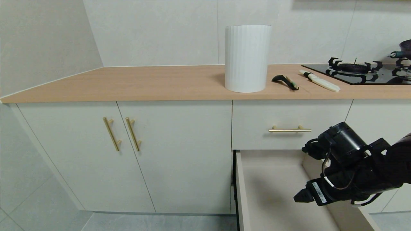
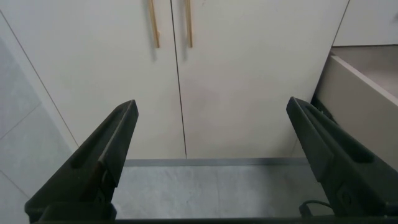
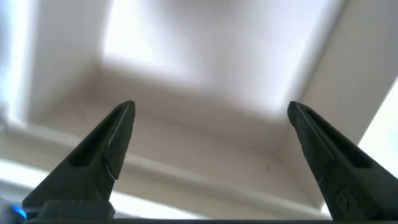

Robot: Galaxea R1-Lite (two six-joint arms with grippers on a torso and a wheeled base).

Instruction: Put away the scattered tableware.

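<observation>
While the lower drawer (image 1: 269,186) stands pulled out under the counter (image 1: 144,83), the right gripper (image 1: 301,195) hangs just above its inside, near the drawer's right wall. Seen from the R wrist, its two fingers (image 3: 102,149) stand wide apart w/ nothing between them, and behind them is the pale drawer floor. The left gripper (image 2: 211,106) is low, in front of the double cabinet doors (image 2: 249,74) w/ gold handles (image 2: 153,25). Its fingers are also spread wide and hold nothing, and the open drawer's side wall shows just beside it.

The tableware lies up on the counter: a black-and-green peeler (image 1: 285,82) and a knife (image 1: 319,81) w/ a cream blade. They are near each other but apart, both between the tall white ribbed container (image 1: 246,57) and the gas stove (image 1: 356,72). Peeler is the closer one to the container's base, not touching it. Knife lies nearer the stove's glass edge; if it touches, I cannot tell. A closed drawer (image 1: 289,112) w/ a gold bar handle sits directly above the open one.
</observation>
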